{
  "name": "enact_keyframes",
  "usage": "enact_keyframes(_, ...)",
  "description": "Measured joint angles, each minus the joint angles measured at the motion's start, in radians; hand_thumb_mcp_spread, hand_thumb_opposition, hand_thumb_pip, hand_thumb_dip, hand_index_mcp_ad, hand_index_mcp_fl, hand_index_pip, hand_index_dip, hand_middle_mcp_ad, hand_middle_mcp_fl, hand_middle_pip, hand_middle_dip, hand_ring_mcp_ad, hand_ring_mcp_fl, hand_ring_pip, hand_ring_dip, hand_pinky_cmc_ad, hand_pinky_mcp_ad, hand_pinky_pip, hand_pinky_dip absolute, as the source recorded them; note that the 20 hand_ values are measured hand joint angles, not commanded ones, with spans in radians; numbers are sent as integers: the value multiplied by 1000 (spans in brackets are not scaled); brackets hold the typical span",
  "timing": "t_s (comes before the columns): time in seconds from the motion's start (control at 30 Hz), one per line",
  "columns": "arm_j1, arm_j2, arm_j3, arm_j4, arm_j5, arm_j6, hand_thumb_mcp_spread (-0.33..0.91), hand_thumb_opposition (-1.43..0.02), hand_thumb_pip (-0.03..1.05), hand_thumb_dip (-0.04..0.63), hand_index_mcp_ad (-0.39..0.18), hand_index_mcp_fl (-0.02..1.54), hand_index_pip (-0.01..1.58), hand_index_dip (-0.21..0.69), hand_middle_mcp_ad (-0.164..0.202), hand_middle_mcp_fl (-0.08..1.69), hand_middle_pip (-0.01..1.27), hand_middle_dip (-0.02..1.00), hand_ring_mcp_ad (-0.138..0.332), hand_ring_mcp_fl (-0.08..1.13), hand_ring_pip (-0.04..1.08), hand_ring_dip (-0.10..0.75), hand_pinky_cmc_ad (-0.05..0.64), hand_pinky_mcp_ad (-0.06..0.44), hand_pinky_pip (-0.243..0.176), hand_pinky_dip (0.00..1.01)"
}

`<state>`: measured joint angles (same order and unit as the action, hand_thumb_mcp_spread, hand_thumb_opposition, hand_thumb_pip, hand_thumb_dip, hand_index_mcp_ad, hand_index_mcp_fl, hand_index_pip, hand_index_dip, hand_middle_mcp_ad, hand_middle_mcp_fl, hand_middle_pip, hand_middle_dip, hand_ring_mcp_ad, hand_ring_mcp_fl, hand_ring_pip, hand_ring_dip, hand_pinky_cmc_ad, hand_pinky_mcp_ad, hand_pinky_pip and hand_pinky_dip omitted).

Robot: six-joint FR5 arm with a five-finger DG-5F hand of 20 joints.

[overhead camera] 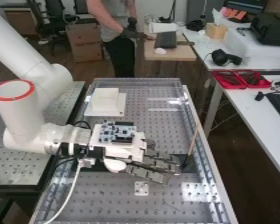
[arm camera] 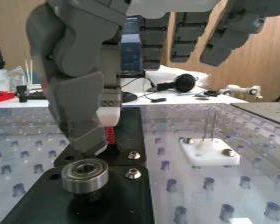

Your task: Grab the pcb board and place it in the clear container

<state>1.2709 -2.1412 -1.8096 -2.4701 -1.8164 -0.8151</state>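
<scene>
Okay, so the dark grey robot hand (overhead camera: pixel 152 164) is relaxed, with fairly straight fingers stretched low over the perforated metal bench top (overhead camera: pixel 157 202). The only circuit board I can pick out (rectangular, blue and white with black connectors) (overhead camera: pixel 117 132) sits over the white housing where the hand joins the arm, and I can't tell whether that's the one to grab or just part of the rig. Can't say for sure what counts as the clear container either.

In the wrist view, the thumb's tip hangs near a round silver metal bearing (arm camera: pixel 85 176) on a flat black plate (arm camera: pixel 121 200). Beside that plate is a small white block with upright metal pins (arm camera: pixel 210 154). Up in the high view, a square white block (overhead camera: pixel 105 96) rests on the bench top beyond the board.
</scene>
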Motion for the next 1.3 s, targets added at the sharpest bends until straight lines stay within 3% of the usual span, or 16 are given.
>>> enact_keyframes(0.8, 0, -15, 18, -13, -7, -5, 609, -845, 443, 243, -220, 206, 1454, 154, 59, 37, 145, 147, 96, 14, 96, 44, 312, 147, -59, 185)
enact_keyframes(0.97, -1, -20, 24, -14, -9, -4, 660, -845, 480, 253, -220, 335, 1539, 140, 59, 37, 145, 147, 96, 14, 96, 44, 312, 147, -59, 185)
enact_keyframes(1.3, -2, -23, 26, -5, -11, 3, 709, -845, 461, 251, -218, 417, 1485, 141, 59, 37, 145, 147, 98, 14, 96, 44, 312, 148, -59, 185)
